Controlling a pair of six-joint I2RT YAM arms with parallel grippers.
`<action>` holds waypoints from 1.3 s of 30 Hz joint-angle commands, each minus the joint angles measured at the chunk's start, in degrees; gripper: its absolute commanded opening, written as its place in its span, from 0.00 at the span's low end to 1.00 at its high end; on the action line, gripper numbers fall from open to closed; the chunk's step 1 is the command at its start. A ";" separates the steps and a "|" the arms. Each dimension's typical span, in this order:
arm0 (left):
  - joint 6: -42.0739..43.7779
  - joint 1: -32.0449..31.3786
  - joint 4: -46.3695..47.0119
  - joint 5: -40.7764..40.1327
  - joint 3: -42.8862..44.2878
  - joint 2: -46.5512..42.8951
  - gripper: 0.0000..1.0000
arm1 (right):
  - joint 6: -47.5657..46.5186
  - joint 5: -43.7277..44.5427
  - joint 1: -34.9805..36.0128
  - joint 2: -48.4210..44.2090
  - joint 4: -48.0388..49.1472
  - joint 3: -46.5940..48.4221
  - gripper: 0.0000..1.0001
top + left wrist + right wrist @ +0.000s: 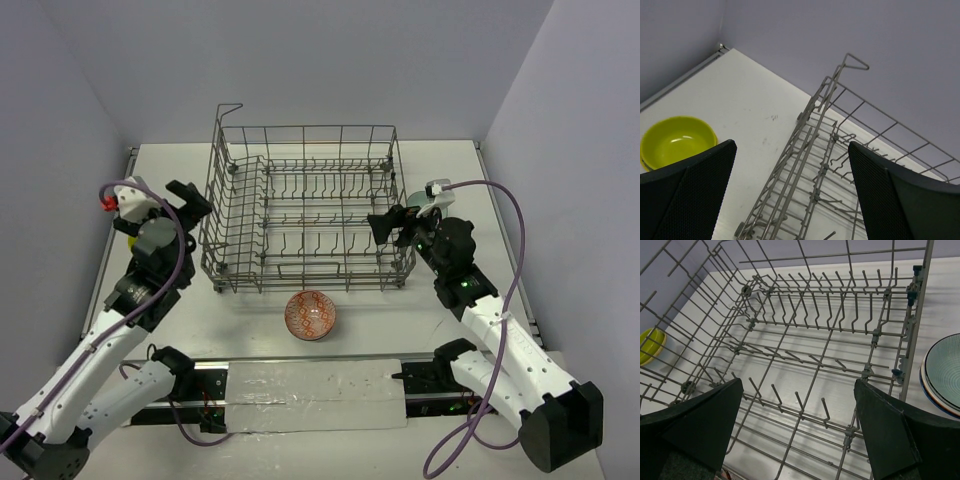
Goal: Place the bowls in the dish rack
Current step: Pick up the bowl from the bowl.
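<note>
The grey wire dish rack (300, 210) stands mid-table with no bowl in it. A red-white bowl (311, 314) sits on the table just in front of it. A lime bowl (675, 142) lies left of the rack, also seen through the wires as the lime bowl (650, 345). A blue-white bowl (944, 371) rests on another bowl outside the rack wall (907, 340). My left gripper (791, 150) hangs open over the rack's left wall (805, 165), holding nothing. Over the tines (800, 400) my right gripper (797, 385) is open and empty.
In the top view both arms flank the rack, left gripper (185, 205) at its left side, right gripper (390, 225) at its right side. The rack's raised corner loop (230, 108) stands at the far left. Grey walls close the table on three sides.
</note>
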 commanded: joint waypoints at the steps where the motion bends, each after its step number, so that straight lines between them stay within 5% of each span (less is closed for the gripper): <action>1: 3.66 1.09 -8.09 -1.58 9.17 2.73 0.99 | -0.08 1.06 0.31 -0.81 1.57 1.22 1.00; 7: 5.86 5.39 -14.98 -1.08 14.46 4.59 0.99 | -0.25 3.43 0.31 -4.33 -0.63 0.96 1.00; 14: 5.68 16.99 -20.78 9.99 16.39 6.86 0.99 | 0.19 3.34 0.31 -4.16 -2.03 1.57 1.00; 39: 1.82 27.90 -21.76 21.07 9.72 15.48 0.97 | 0.63 7.47 0.31 -0.55 -4.93 3.51 1.00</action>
